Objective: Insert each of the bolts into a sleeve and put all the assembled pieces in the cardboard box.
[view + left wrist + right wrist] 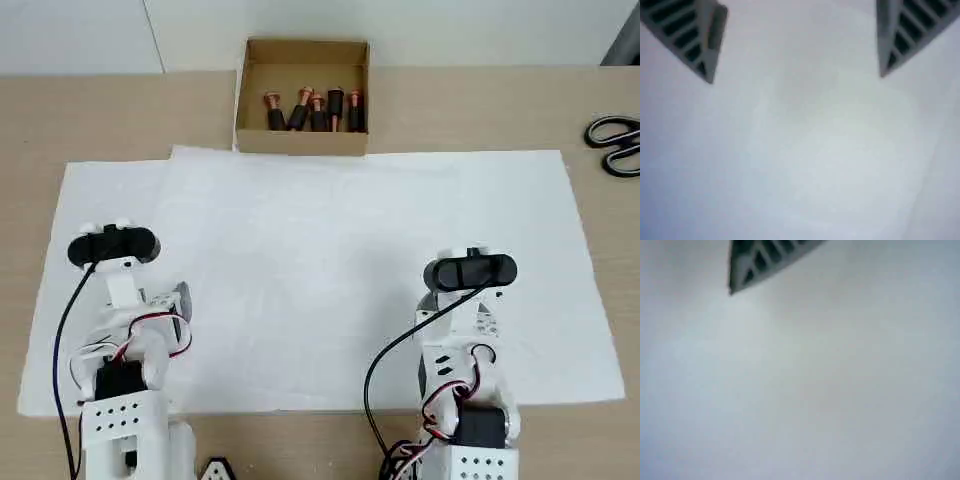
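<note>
my left gripper [796, 77] gapes wide over the paper [815, 165]; my right gripper [757, 262], i cannot tell; sleeved bolts [313, 110] lie in the box [300, 143].

Left end effector [795, 77] splayed wide

The high view is bright and evenly lit by soft light from above, so the white paper sheet [350, 250] looks a flat, matte white and the table [60, 110] an even tan. The arms [125, 330] drop only faint, short shadows onto the paper, and the outer front wall of the cardboard box [303, 142] sits in slight shade. In both wrist views the paper is softly lit, paler toward the middle and fading to duller grey at the edges.
</note>
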Controlling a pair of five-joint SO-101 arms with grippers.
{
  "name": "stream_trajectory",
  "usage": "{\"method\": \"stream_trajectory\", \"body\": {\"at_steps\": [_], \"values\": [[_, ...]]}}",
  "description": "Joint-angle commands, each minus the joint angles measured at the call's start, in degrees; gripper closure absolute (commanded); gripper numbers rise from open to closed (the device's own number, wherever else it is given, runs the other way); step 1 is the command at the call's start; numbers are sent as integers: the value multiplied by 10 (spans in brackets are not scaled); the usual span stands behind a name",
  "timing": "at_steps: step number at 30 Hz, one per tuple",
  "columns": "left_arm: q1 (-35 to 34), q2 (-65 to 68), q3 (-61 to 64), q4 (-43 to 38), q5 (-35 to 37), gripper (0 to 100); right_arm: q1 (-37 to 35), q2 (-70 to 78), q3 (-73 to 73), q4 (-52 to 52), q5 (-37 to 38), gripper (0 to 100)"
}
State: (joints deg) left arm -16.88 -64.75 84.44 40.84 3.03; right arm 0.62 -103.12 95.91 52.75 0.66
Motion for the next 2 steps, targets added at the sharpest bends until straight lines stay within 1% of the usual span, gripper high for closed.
{"method": "stream_trajectory", "body": {"at_steps": [1,2], "values": [[3,-8,-4,-12,1,797,1,-8,5,3,2,847],[3,-8,-4,-12,1,797,1,-8,5,3,2,847]]}}
